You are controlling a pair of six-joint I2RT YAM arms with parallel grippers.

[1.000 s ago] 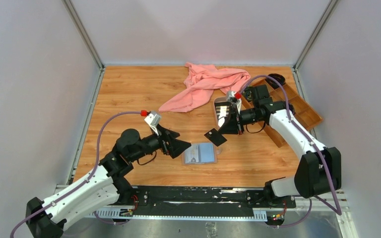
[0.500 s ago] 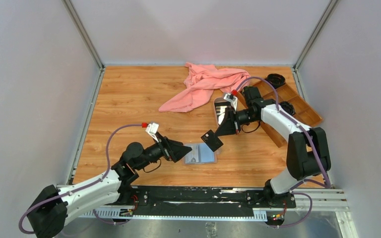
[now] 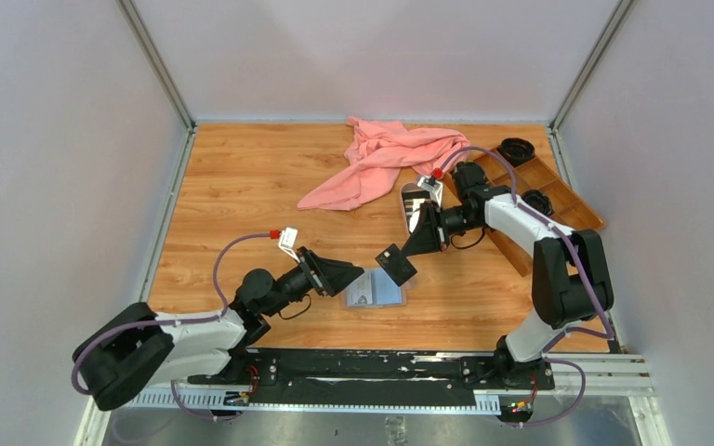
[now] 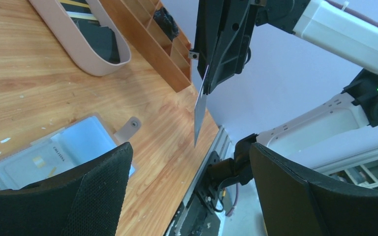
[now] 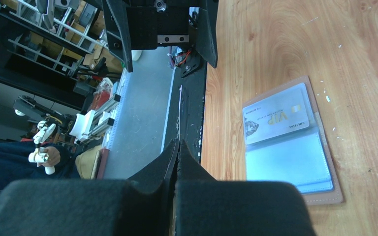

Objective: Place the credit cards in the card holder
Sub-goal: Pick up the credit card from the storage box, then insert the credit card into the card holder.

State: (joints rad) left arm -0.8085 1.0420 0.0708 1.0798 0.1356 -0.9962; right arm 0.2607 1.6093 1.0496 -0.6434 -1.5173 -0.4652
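The card holder (image 3: 375, 288) lies open on the wood, its clear grey-blue sleeves (image 5: 289, 160) facing up and a pale card (image 5: 275, 117) in one sleeve. My right gripper (image 3: 416, 243) is shut on a black credit card (image 3: 396, 263), which hangs in the air just above the holder's far right corner. In the left wrist view that credit card (image 4: 200, 110) shows edge-on. My left gripper (image 3: 346, 275) is open and holds nothing, well above the holder's left edge. Its fingers (image 4: 78, 196) frame the black card in the right gripper. More dark cards (image 4: 98, 42) lie in the oval tray.
An oval pink-rimmed tray (image 3: 405, 199) sits behind the right gripper. A brown compartment tray (image 3: 567, 200) stands at the right edge with black items in it. A pink cloth (image 3: 386, 158) is crumpled at the back. The table's near edge and black rail (image 3: 372, 362) run just below the holder.
My left arm has come down a little, keeping its open gripper well above the holder's left edge. The right gripper has kept the card in nearly the same place above the holder.
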